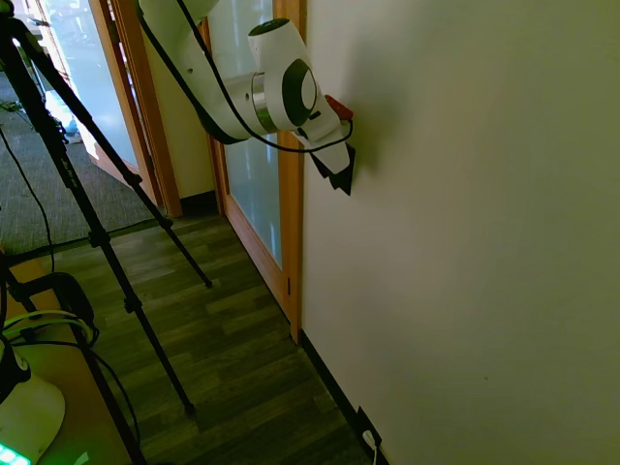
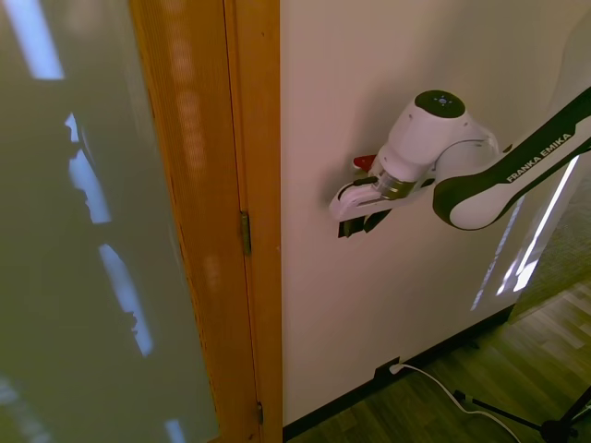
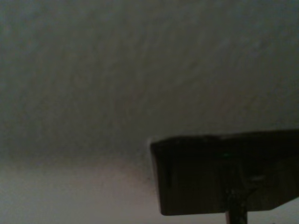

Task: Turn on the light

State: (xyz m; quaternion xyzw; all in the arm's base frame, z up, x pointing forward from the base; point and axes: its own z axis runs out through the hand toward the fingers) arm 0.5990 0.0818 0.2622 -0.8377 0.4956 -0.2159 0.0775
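- Fingers (image 1: 341, 178) are jammed right up against the wall (image 1: 484, 242), and honestly I can't tell if they're spread or pressed together; both outside views only show a dark wedge shape at the tip, nothing visibly pinched in it.
- Gripper body is glossy white plastic with rounded joints, a dark ring at the wrist, and a small red bit poking out near the wall in both outside views.
- Switch (image 3: 224, 172) doesn't show in the wrist view: the flat black rectangular shape with squarish corners is my own finger, in front of the wall, blurry. A thin dark stub sits at its lower edge there, can't say what it is.
- In the outside views no switch plate shows, only the dark fingers at the wall, at or very near touching. Actual contact isn't clear.
- Wall is matte off-white with a fine bumpy texture up close.
- Wooden door frame (image 2: 254, 185), warm orange, smooth, with a small metal hinge, stands just beside the arm's spot.
- Down at the baseboard there's a black outlet plate (image 2: 386, 372) with a white plug, well below the fingers.
- Floor (image 1: 223, 339) is dark wood-look planks.
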